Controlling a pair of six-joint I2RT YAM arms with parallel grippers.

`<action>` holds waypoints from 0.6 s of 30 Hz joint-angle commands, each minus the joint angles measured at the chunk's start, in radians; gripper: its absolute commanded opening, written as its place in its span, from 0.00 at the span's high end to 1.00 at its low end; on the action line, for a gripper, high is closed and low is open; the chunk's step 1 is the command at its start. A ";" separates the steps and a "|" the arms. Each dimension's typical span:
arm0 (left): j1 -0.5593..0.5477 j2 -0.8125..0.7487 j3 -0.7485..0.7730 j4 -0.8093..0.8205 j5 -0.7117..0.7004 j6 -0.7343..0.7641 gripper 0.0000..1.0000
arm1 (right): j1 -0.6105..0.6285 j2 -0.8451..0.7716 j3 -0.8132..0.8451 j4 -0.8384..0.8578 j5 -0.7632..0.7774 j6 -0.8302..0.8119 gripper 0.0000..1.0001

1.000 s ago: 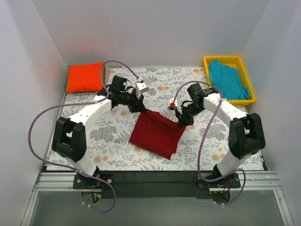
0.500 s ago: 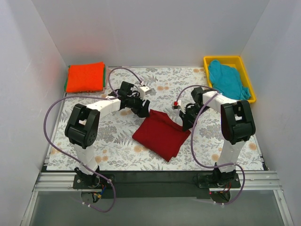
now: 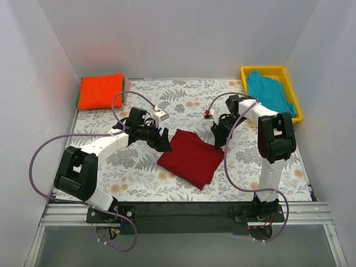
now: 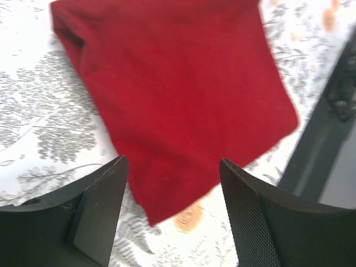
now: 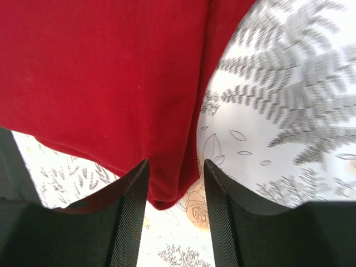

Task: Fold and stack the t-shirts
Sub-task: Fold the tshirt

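Maroon t-shirt (image 3: 190,157) is lying folded mid-desk (image 3: 128,181), nearest the arm bases. Left claw (image 4: 171,166) is hovering over its left edge, jaws wide, gripping nothing. Right claw (image 5: 175,167) is sitting over the right corner, jaws partly parted, cloth not pinched. Fold is looking done, stacking isn't. Far left, orange t-shirt (image 3: 100,90) is topping a stack. Far right, teal t-shirt (image 3: 271,92) is lying crumpled in the yellow bin (image 3: 278,70), unfolded.

Two white-and-black arms (image 3: 105,143) trail looping purple cables (image 3: 31,167).
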 commanded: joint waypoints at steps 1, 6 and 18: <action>0.019 -0.069 -0.001 -0.025 0.105 -0.044 0.34 | -0.010 -0.041 0.092 -0.072 -0.077 0.042 0.50; 0.033 -0.026 0.113 -0.004 0.130 0.000 0.34 | -0.015 -0.029 0.092 -0.060 -0.065 0.161 0.53; 0.018 0.342 0.329 0.120 0.070 0.073 0.39 | -0.005 0.154 0.176 0.044 -0.170 0.325 0.53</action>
